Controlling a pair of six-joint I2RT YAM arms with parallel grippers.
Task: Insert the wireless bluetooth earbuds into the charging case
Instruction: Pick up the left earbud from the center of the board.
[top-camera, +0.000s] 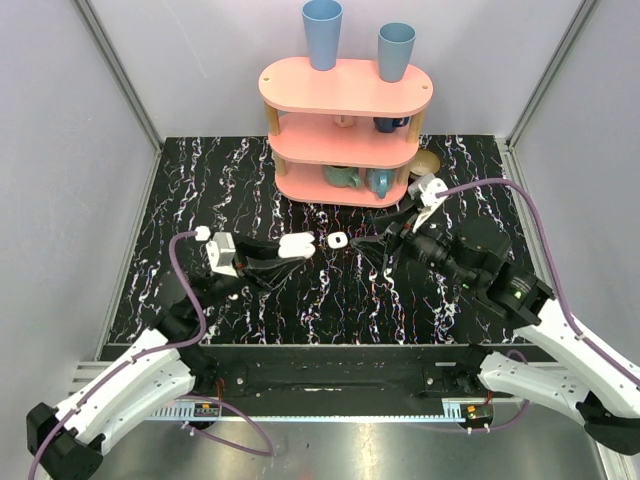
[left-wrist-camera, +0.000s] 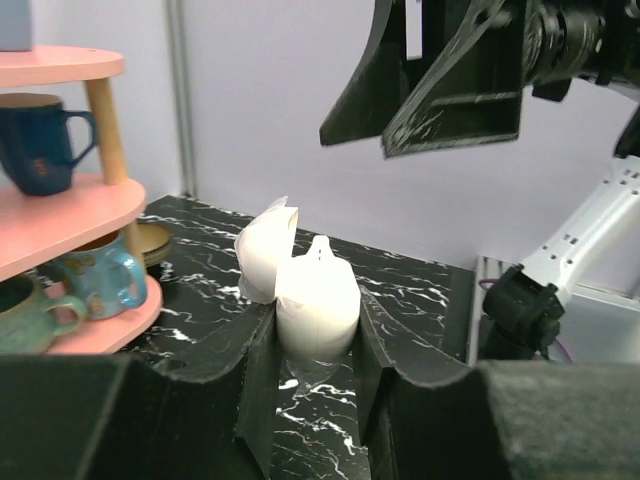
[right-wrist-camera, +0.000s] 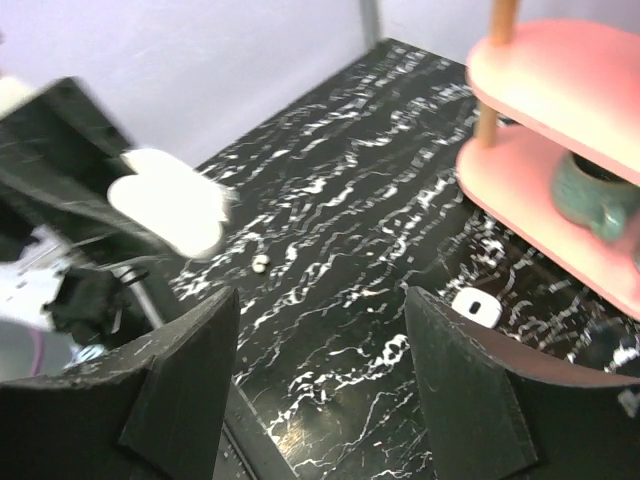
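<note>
The white glossy charging case (left-wrist-camera: 318, 298) is held open above the marble tabletop, its lid (left-wrist-camera: 264, 245) tipped back to the left. My left gripper (left-wrist-camera: 315, 340) is shut on the case's lower half, one finger on each side. A small white tip pokes up from the top of that half. From above, the case (top-camera: 297, 245) sits just ahead of the left gripper (top-camera: 283, 256). My right gripper (top-camera: 383, 250) hovers open and empty to the case's right. Between them lies a small white rounded piece with a dark slot (top-camera: 337, 240), possibly an earbud. The right wrist view shows the case (right-wrist-camera: 165, 200) blurred, this piece (right-wrist-camera: 476, 306) and a tiny white bead (right-wrist-camera: 260, 263).
A pink three-tier shelf (top-camera: 345, 88) stands at the back with two blue cups (top-camera: 322, 32) on top and mugs (left-wrist-camera: 40, 140) on its lower tiers. Grey walls and metal posts close in the table on three sides. The right gripper (left-wrist-camera: 425, 85) hangs above the case in the left wrist view.
</note>
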